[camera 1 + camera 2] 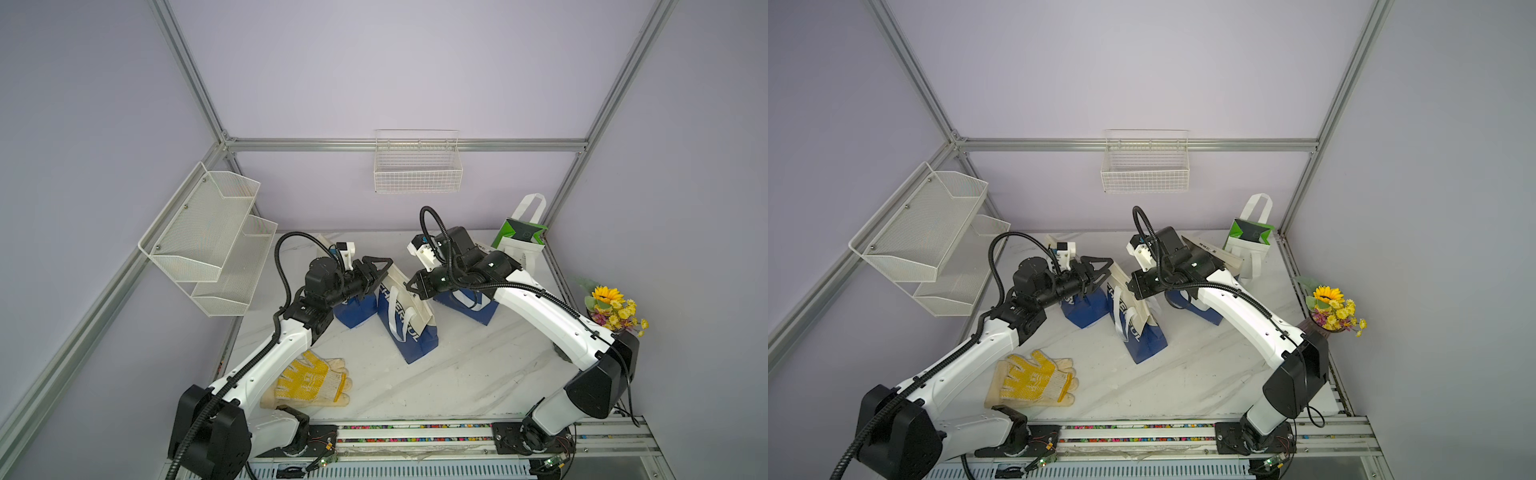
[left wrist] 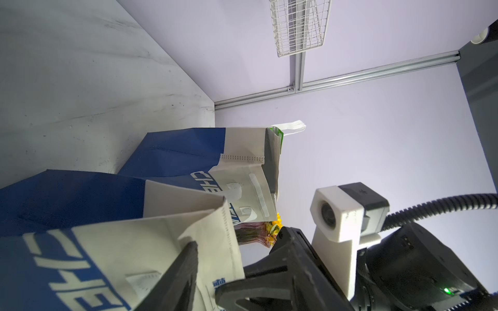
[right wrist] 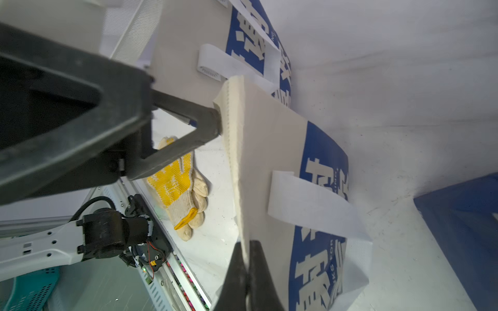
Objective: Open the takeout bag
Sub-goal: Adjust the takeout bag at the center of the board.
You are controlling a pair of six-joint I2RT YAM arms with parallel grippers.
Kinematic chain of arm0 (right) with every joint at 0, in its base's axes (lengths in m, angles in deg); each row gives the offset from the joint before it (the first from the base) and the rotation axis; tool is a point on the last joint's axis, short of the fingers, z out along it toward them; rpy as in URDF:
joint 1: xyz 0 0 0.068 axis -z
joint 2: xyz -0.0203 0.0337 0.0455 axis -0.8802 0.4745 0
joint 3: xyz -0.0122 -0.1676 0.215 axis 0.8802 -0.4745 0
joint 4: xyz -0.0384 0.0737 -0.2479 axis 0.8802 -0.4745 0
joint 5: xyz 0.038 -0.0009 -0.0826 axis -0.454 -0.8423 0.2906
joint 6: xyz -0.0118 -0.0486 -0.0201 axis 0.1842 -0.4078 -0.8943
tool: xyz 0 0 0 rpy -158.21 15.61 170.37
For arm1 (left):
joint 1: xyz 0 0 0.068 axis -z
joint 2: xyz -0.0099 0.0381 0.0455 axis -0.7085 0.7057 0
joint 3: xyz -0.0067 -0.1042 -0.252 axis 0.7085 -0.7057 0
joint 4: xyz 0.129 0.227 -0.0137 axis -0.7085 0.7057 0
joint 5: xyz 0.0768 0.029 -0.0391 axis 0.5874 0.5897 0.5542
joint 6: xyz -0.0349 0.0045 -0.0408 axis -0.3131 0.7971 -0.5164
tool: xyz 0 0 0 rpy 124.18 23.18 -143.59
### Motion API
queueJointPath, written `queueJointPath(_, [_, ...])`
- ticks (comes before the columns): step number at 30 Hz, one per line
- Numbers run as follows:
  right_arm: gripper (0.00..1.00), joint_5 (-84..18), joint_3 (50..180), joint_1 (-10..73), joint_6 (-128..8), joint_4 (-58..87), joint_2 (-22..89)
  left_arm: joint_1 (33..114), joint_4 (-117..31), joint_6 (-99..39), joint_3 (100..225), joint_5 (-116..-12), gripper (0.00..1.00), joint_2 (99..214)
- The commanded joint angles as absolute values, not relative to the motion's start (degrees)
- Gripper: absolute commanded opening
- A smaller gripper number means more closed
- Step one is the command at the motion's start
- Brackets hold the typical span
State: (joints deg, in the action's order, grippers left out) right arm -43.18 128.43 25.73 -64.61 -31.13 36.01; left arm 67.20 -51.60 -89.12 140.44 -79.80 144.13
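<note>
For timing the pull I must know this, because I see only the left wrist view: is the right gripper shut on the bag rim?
Observer: Yes; the right wrist view shows the right gripper shut on the bag's rim.
Operator: Is another bag behind my camera?
Observer: Yes, a third bag stands under the left gripper in both top views.
Operator: Anything else near?
Observer: Gloves lie at the table's front, apart from the bags.
</note>
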Motion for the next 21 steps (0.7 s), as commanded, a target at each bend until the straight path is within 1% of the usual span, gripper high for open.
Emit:
queueJointPath(1, [0.00,-53.60,124.83,28.49,-65.68,-27.03,34.20,66.96,-60.50,-91.79,138.93,-81.63,0.53,145.43])
queueJointPath(9, [0.00,-62.49,121.26,32.40,-63.79,-22.17,33.79,67.09,-59.87,-92.31,138.47,-80.69,0.56,145.14])
queueJointPath(15, [0.00,-63.72,120.47,32.49,-63.74,-21.96,34.21,68.52,-60.57,-92.34,140.43,-81.72,0.52,147.90])
queueJointPath(18, [0.00,-64.07,120.96,32.49,-63.58,-21.89,34.64,69.36,-60.92,-92.41,141.63,-82.05,0.48,149.31])
queueJointPath(21, [0.00,-64.01,121.26,32.49,-63.23,-21.97,35.22,69.65,-61.58,-92.53,142.45,-82.41,0.40,150.26])
